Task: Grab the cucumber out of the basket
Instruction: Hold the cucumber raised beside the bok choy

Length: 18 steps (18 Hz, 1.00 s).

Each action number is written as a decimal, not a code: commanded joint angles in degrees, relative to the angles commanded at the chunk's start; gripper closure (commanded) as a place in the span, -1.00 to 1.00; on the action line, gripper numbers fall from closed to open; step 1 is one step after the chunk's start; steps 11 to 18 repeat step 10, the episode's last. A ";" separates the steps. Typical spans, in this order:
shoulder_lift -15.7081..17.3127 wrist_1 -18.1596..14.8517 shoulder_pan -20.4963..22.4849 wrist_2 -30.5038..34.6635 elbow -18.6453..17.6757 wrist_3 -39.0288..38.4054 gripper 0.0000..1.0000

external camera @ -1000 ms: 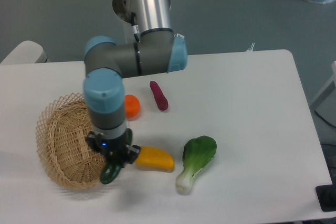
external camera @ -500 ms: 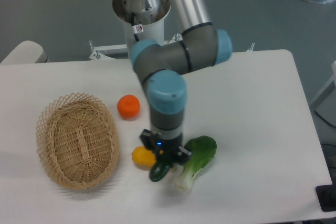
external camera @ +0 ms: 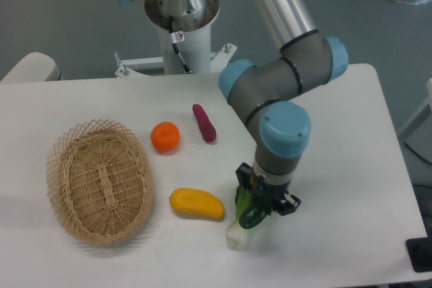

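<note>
The cucumber point(external camera: 251, 216) is pinched in the jaws of the gripper point(external camera: 264, 202) and is held out of the basket point(external camera: 98, 180), well to its right, just over the bok choy point(external camera: 237, 232), whose leaves are mostly hidden by the arm. The basket is seen at the left of the white desk point(external camera: 351, 133). A yellow fruit point(external camera: 196, 204) lies between basket and gripper, with an orange point(external camera: 165, 137) and a purple vegetable point(external camera: 204, 123) farther back.
</note>
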 joint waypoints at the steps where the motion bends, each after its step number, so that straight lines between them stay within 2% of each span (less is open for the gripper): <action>1: -0.09 -0.70 0.09 0.00 0.53 2.28 0.78; 3: -0.09 -1.06 0.70 0.00 0.71 5.63 0.77; 9: -0.18 -1.15 0.88 0.88 1.33 9.33 0.77; 18: -0.09 -1.15 0.88 0.88 1.24 9.59 0.77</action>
